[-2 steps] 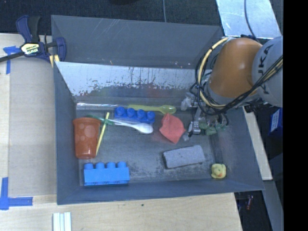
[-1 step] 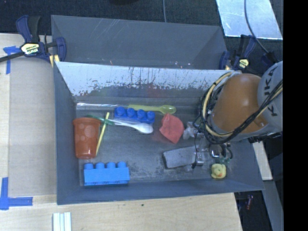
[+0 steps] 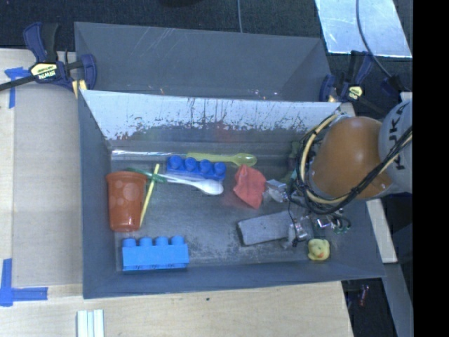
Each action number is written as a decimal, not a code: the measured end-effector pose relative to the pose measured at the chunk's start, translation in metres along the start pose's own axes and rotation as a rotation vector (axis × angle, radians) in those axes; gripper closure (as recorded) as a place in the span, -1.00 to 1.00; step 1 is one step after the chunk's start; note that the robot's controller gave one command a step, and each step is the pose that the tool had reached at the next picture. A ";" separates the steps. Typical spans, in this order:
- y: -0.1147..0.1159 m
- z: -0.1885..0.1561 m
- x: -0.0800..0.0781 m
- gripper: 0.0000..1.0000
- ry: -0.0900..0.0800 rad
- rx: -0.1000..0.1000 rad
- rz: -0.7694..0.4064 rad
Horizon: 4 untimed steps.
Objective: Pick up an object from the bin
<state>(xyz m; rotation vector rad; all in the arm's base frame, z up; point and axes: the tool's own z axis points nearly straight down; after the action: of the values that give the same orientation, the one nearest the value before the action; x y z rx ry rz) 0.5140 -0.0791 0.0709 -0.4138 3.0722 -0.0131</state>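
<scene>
Currently arm (image 3: 395,142) dips low, orange cover (image 3: 349,156) up-right of grey block (image 3: 263,230), gripper (image 3: 298,229) at its right end; open or closed, can't tell.

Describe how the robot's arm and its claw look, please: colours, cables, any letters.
The arm is pale grey with dark letters, partly cut off. Its wrist carries a rounded orange-brown cover, smooth like a dome. Black and yellow cables loop round the cover's edge. Below it, the claw is a small cluster of dark and silvery metal parts.
</scene>
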 end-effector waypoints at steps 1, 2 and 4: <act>0.005 -0.001 0.030 1.00 0.040 -0.005 0.300; 0.005 -0.001 0.029 1.00 0.040 -0.005 0.300; 0.004 -0.046 0.029 1.00 0.044 -0.006 0.298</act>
<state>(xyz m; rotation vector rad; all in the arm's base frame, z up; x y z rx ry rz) 0.4831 -0.0824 0.1153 0.0482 3.1432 -0.0033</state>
